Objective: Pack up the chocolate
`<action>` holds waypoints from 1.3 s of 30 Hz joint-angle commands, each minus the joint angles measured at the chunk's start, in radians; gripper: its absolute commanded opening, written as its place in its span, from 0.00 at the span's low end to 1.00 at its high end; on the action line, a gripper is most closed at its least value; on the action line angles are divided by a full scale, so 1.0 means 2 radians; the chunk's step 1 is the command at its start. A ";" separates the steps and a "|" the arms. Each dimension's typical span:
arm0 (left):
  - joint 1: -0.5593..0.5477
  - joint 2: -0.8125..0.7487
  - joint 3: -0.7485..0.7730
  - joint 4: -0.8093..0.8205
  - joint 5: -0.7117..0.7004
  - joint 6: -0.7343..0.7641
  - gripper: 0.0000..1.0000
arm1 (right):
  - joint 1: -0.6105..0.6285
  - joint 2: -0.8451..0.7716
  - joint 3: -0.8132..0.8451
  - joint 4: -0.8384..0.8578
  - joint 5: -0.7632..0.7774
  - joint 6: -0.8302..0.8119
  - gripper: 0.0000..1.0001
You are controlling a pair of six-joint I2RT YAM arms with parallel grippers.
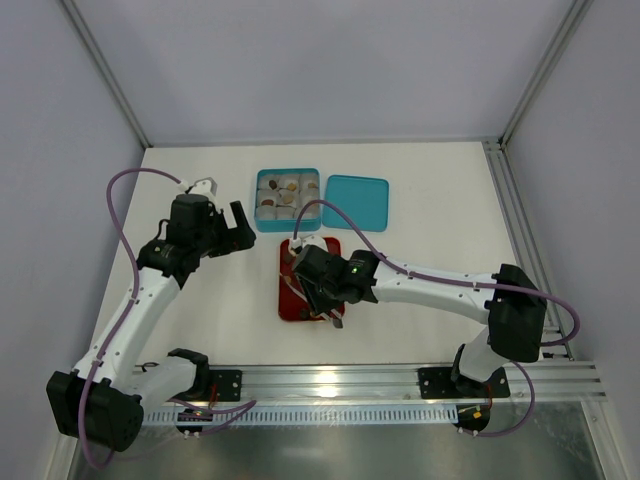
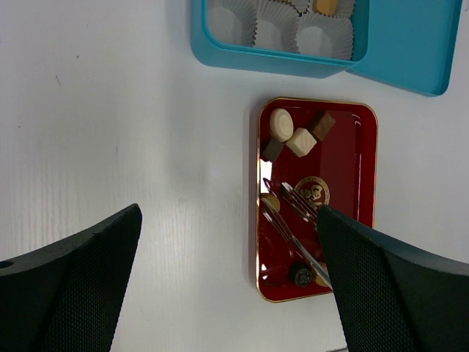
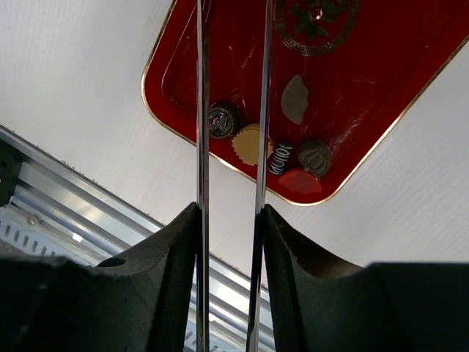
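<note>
Several chocolates lie on a red tray (image 1: 288,306): a cream round one (image 2: 281,123), a cream square one (image 2: 300,141), a dark round one (image 3: 222,119) and a tan fluted one (image 3: 253,144). A teal box (image 1: 287,222) holds paper cups (image 2: 322,37), some with sweets in them. My right gripper (image 3: 231,213) is shut on metal tongs (image 3: 203,110) whose two blades reach over the tray (image 3: 381,88); the tongs (image 2: 293,220) hold nothing. My left gripper (image 2: 229,220) is open and empty above the table, left of the tray (image 2: 359,169).
The teal lid (image 1: 355,202) lies flat right of the box. An aluminium rail (image 1: 400,380) runs along the near table edge. White walls enclose the table on three sides.
</note>
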 commanded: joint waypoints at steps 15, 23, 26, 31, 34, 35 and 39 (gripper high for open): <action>0.002 -0.005 -0.002 0.003 0.000 0.002 1.00 | -0.004 -0.001 -0.005 0.030 0.010 0.009 0.36; 0.002 -0.006 -0.002 0.003 0.001 0.001 1.00 | -0.015 -0.036 -0.012 0.011 0.023 0.010 0.33; 0.002 -0.004 -0.001 0.003 0.001 0.001 1.00 | -0.017 -0.051 -0.009 0.003 0.028 0.009 0.33; 0.002 -0.004 -0.003 0.003 0.000 0.001 1.00 | -0.022 -0.066 -0.008 -0.006 0.032 0.008 0.33; 0.002 -0.003 -0.002 0.002 0.001 0.001 1.00 | -0.025 -0.073 -0.007 -0.007 0.032 0.008 0.33; 0.002 -0.003 -0.002 0.003 0.001 0.001 1.00 | -0.025 -0.074 -0.008 -0.006 0.032 0.009 0.33; 0.002 -0.004 -0.002 0.003 0.001 0.001 1.00 | -0.029 -0.077 -0.007 -0.006 0.030 0.008 0.33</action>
